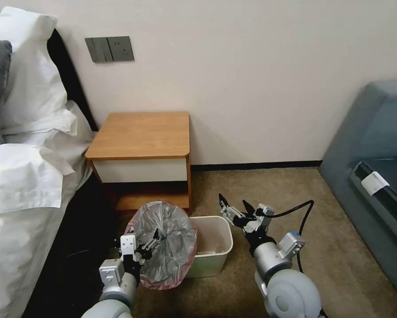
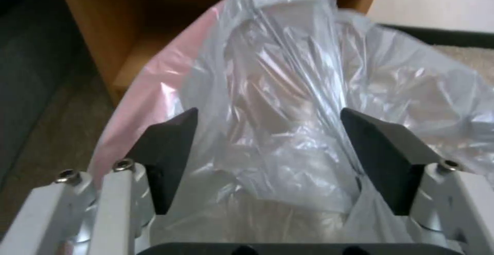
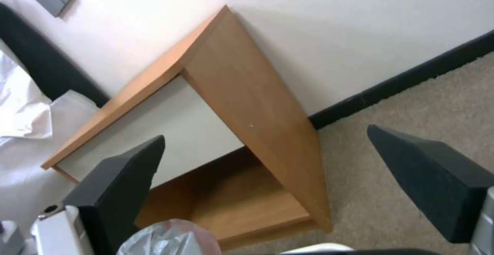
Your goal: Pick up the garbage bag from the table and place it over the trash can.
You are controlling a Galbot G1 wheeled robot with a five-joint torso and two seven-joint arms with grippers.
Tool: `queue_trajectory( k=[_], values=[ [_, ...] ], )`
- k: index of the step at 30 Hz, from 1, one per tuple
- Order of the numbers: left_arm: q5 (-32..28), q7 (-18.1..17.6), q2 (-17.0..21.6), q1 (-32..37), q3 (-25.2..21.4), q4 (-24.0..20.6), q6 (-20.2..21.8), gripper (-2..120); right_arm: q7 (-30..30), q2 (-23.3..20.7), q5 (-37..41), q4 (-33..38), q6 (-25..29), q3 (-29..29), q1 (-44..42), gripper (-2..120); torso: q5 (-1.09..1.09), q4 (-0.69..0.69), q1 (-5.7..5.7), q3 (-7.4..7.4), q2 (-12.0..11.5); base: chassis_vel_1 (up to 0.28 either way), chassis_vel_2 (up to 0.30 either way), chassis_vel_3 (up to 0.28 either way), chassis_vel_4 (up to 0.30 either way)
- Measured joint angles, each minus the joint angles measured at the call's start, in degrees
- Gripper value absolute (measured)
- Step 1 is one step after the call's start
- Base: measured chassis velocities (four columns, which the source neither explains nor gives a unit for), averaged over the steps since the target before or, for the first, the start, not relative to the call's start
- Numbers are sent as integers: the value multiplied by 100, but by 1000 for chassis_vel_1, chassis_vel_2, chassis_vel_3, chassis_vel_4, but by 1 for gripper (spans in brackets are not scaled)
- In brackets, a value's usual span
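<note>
Garbage bag (image 1: 165,240) draped over trash can's (image 1: 216,247) left side, between left gripper's (image 1: 146,245) spread fingers, ungripped. Right gripper (image 1: 234,211) open above rim. Film light, limp, slippery; pinch pink hem.

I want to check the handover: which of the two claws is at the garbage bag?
The left claw: its open fingers straddle the garbage bag draped over the trash can. The right claw hovers open, empty.

Bare-topped wooden table (image 1: 141,134) and, just before it, beige trash can (image 1: 214,251) on brown carpet (image 1: 340,265).
</note>
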Motion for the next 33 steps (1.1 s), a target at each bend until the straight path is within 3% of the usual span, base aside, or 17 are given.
queue_trajectory(
  k=[33],
  values=[
    [184, -166, 16, -182, 104, 258, -62, 76, -11, 104, -226, -82, 159, -132, -51, 100, 0, 0, 0, 0, 0, 0, 0, 0, 0]
  ],
)
